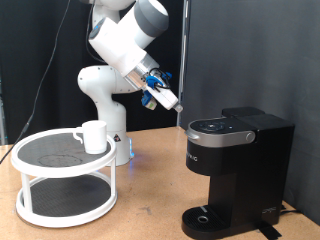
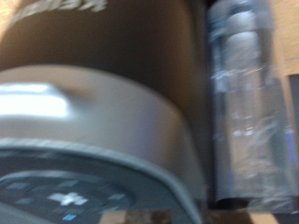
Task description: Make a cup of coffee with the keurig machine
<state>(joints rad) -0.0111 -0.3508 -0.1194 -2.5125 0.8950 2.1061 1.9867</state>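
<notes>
Gripper (image 1: 170, 100) hangs in the air above and to the exterior view's left of the keurig machine (image 1: 235, 165), tilted down toward the machine's top panel. Nothing visible between the fingers. Jaws: can't tell whether spread or pressed together, too small in the exterior view and not clear in the wrist view.

Keurig machine sits on the wooden surface (image 1: 140, 200) with its lid closed. Its drip tray base is near the exterior view's bottom edge, nothing standing on it. There is clear air between the gripper and the silver-rimmed panel.

The cup (image 1: 93, 136) stands upright on the top tier of the white wire stand (image 1: 65, 180), well to the exterior view's left of the machine, close to the stand's machine-side rim. An open strip of surface lies between the stand and the machine.

Wrist view is blurred; it is filled by the machine's dark domed top (image 2: 93, 84), with what is probably its clear water tank (image 2: 241, 103) alongside. Buttons on the panel edge are barely readable.
</notes>
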